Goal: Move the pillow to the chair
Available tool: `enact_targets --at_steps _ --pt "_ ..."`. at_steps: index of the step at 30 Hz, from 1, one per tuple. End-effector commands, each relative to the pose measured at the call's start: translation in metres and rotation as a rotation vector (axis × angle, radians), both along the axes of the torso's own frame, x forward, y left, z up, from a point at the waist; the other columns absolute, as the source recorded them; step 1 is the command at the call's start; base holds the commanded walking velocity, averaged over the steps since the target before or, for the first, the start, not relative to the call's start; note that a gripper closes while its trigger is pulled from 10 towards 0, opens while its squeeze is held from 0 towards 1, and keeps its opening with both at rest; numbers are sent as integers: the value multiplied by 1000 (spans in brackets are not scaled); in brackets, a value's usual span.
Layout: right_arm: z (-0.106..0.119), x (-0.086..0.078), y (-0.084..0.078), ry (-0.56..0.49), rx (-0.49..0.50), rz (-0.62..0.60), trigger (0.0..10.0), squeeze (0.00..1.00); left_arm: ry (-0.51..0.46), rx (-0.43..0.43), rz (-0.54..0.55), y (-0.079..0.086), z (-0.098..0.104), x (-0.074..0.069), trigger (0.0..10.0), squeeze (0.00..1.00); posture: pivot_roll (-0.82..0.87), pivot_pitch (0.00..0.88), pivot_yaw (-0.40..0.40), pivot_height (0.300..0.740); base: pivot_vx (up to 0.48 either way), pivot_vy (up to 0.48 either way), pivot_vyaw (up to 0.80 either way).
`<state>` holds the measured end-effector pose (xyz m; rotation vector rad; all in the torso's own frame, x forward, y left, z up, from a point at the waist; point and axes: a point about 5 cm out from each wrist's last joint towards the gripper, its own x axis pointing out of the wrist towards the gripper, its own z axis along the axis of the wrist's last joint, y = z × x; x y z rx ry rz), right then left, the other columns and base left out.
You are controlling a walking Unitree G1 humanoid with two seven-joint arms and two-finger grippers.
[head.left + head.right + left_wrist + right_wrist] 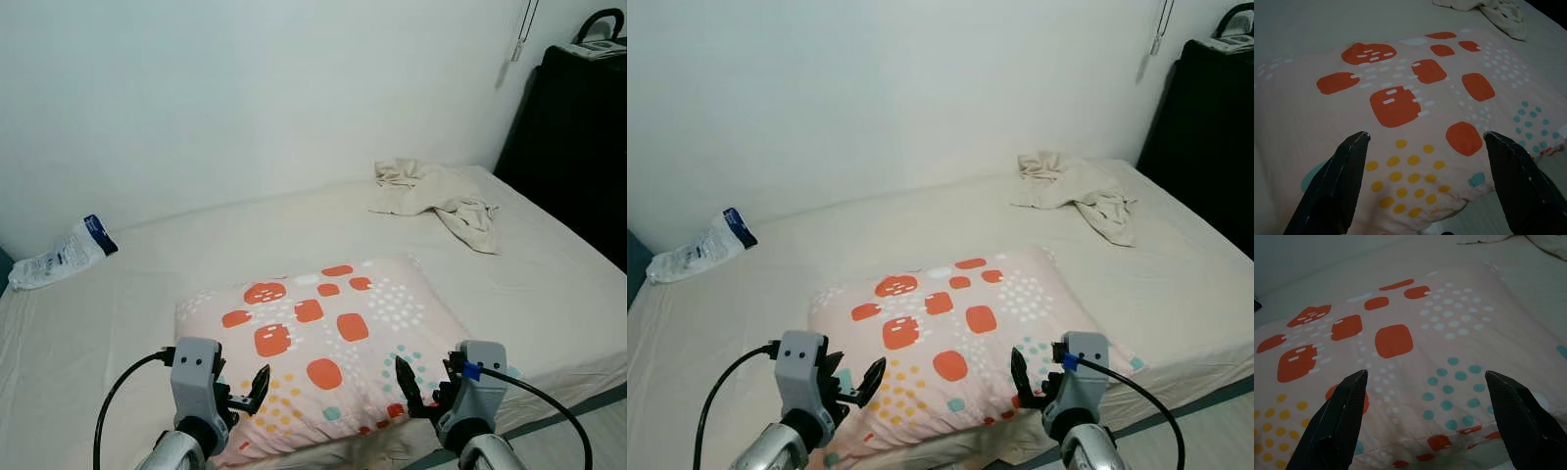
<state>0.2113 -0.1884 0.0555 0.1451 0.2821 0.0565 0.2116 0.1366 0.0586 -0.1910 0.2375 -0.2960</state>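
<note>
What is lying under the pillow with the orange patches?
The pink pillow with orange patches and dots lies flat on the cream bed sheet, near the bed's front edge. Whatever is directly beneath it is covered, so nothing more can be told.

A pale pink fabric pillow with orange blocks and coloured dots point(318, 343) lies flat on the near part of a cream-sheeted bed point(147, 284), close to its front edge. Behind it to the right, a crumpled beige cloth point(436, 196) lies on the bed. Far left, a white plastic packet with a dark blue end point(64, 255) rests by the white wall point(245, 88). A tall black case point(578, 137) stands right of the bed.
</note>
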Motion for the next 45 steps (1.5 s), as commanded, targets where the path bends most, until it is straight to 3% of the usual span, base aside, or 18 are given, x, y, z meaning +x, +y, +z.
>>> enact_targets --at_steps 1,16,23,45 --pt "-1 -1 4 9 18 6 10000 0 20 5 0 3 -3 -1 10000 0 -121 62 57 740 0 0 0" --pt "-3 -2 5 14 21 12 10000 0 23 6 -20 2 -4 -2 10000 0 -119 57 58 740 0 0 0" --pt "-3 -3 5 13 24 7 10000 0 25 15 -28 1 -3 -3 10000 0 -121 59 63 740 0 -453 0" --pt "-2 -2 3 11 52 -16 10000 0 23 30 3 5 -2 2 10000 0 -119 70 66 740 0 0 0"
